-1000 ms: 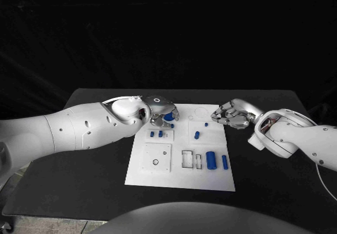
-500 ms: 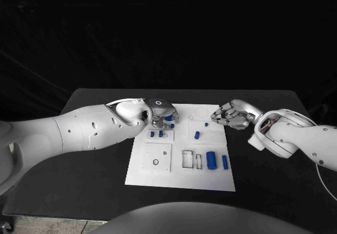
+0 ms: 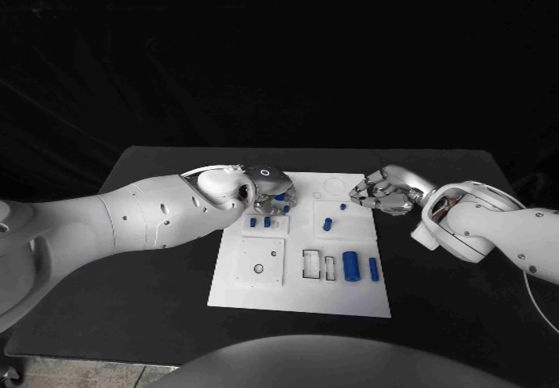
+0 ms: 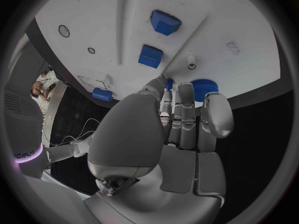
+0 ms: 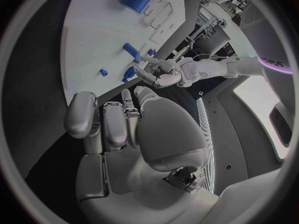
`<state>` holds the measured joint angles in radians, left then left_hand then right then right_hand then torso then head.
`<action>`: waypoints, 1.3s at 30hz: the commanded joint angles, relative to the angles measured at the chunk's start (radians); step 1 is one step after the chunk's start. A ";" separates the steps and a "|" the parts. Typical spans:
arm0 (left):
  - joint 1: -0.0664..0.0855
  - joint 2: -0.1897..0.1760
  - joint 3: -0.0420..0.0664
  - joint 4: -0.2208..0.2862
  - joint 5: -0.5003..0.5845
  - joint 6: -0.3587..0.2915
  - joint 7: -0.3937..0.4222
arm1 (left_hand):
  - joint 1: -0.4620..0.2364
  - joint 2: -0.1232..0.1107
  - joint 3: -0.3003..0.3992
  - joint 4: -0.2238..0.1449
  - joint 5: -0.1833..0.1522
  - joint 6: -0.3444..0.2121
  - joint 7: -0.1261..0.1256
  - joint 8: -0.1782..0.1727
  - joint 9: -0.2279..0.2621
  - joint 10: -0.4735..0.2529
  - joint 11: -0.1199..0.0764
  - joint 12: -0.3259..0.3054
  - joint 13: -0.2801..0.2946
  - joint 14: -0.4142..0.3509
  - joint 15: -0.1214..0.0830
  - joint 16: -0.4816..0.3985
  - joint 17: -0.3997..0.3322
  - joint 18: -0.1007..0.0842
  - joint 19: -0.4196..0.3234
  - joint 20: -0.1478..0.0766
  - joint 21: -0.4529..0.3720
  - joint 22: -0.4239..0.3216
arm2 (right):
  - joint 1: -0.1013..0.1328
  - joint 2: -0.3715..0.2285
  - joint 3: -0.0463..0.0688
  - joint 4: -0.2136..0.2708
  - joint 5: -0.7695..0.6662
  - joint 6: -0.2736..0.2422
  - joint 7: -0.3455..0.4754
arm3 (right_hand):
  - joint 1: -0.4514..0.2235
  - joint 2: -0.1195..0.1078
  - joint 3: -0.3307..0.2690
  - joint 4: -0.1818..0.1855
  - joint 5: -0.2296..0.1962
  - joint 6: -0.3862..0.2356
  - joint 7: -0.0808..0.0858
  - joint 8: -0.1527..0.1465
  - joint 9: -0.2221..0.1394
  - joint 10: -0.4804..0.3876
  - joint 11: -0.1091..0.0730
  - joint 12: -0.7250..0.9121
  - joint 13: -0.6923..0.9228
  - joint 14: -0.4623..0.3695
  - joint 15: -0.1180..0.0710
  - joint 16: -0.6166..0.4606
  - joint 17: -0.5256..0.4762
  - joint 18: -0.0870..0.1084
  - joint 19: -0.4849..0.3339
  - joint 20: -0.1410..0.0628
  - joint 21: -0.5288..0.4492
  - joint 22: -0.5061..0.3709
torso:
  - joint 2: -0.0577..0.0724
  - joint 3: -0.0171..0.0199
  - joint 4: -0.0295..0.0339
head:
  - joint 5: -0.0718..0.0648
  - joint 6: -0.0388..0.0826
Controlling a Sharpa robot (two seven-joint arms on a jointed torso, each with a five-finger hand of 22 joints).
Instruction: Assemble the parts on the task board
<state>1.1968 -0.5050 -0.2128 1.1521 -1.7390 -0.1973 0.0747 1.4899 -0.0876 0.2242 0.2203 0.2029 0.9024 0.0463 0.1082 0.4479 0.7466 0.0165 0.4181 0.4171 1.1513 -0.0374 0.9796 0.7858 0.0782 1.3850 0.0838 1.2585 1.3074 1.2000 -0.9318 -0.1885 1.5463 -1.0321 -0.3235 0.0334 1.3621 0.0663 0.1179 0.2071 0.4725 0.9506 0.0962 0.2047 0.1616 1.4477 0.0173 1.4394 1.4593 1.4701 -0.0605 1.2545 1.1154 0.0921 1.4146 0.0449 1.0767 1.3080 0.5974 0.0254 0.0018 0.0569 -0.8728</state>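
Observation:
The white task board [image 3: 350, 284] lies in the middle of the black table. My left hand [image 3: 273, 187] hovers over its far left corner, and its thumb and fingertips [image 4: 187, 92] close around a small blue piece beside a blue ribbed round part [image 4: 204, 89] at the board's edge. Two small blue blocks [image 3: 260, 221] stand just in front of that hand, also seen as blocks [image 4: 151, 56] in the left wrist view. My right hand [image 3: 384, 191] sits at the board's far right edge with fingers curled in and nothing in them.
Two blue cylinders [image 3: 350, 263] lie near the board's right front beside rectangular slots [image 3: 311, 263]. Small blue pieces [image 3: 327, 224] stand mid-board. A square plate with holes [image 3: 261, 260] takes the left front. Black table [image 3: 140, 291] surrounds the board.
My left forearm has swung further in over the table's left side, while its hand stays at the board's far left corner. The right hand has not moved.

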 commanded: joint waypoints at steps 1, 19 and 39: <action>-0.003 0.008 0.001 -0.011 -0.002 0.013 0.009 | -0.003 0.007 0.008 -0.002 0.000 0.011 -0.001 0.007 -0.002 0.010 0.000 0.003 -0.004 -0.004 0.003 0.006 -0.002 -0.006 0.006 -0.001 -0.002 0.164 | 0.000 -0.001 0.000 0.001 0.000 0.013 -0.003 | 0.006 0.000 0.007 -0.001 0.006 0.002 0.001 -0.004 -0.001 0.000 -0.005 -0.006 -0.124 0.028 0.001 -0.004 -0.003 0.003 0.003 0.004 -0.005 0.120 | 0.000 0.0002 -0.0001 | -0.001 0.000; -0.007 0.024 0.001 -0.028 0.033 0.015 0.024 | -0.006 0.019 0.037 -0.016 0.002 0.042 0.002 0.027 -0.006 0.094 -0.003 0.012 -0.034 -0.008 0.004 0.011 -0.023 -0.007 0.009 -0.001 -0.004 0.167 | -0.003 0.001 0.000 -0.001 0.002 0.025 -0.007 | 0.012 0.001 0.014 -0.005 0.010 0.005 0.000 -0.004 -0.002 -0.002 -0.006 -0.008 -0.127 0.027 0.001 -0.006 -0.006 0.004 0.001 0.004 -0.010 0.119 | 0.001 0.0000 0.0003 | -0.002 0.000; -0.009 0.022 0.002 -0.031 0.038 -0.033 0.040 | 0.012 0.034 0.072 -0.077 0.001 0.133 0.018 0.074 0.001 0.291 -0.006 -0.029 -0.093 0.005 0.006 0.007 -0.069 -0.013 0.029 -0.001 0.020 0.177 | -0.007 0.000 0.000 -0.003 0.003 0.037 -0.009 | 0.018 0.000 0.022 -0.011 0.016 0.009 0.000 -0.004 -0.003 -0.007 -0.006 -0.013 -0.136 0.026 0.001 -0.009 -0.011 0.007 -0.004 0.004 -0.027 0.115 | 0.000 0.0002 0.0004 | -0.005 0.000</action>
<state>1.1887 -0.4837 -0.2120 1.1203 -1.7079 -0.2080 0.0990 1.5013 -0.0591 0.2960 0.1478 0.1992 1.0305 0.0659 0.1765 0.4485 1.0344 0.0114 0.3909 0.3252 1.1505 -0.0309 0.9884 0.7177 0.0780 1.4067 0.0839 1.2778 1.3073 1.1938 -0.9312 -0.1884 1.5431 -1.0304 -0.3015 0.0278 1.3704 0.0670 0.1332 0.1972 0.4843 0.9506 0.0962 0.2047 0.1598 1.4408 0.0172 1.4298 1.4585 1.4701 -0.0605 1.2498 1.1050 0.0920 1.4146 0.0449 1.0552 1.3075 0.5973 0.0255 0.0021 0.0532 -0.8728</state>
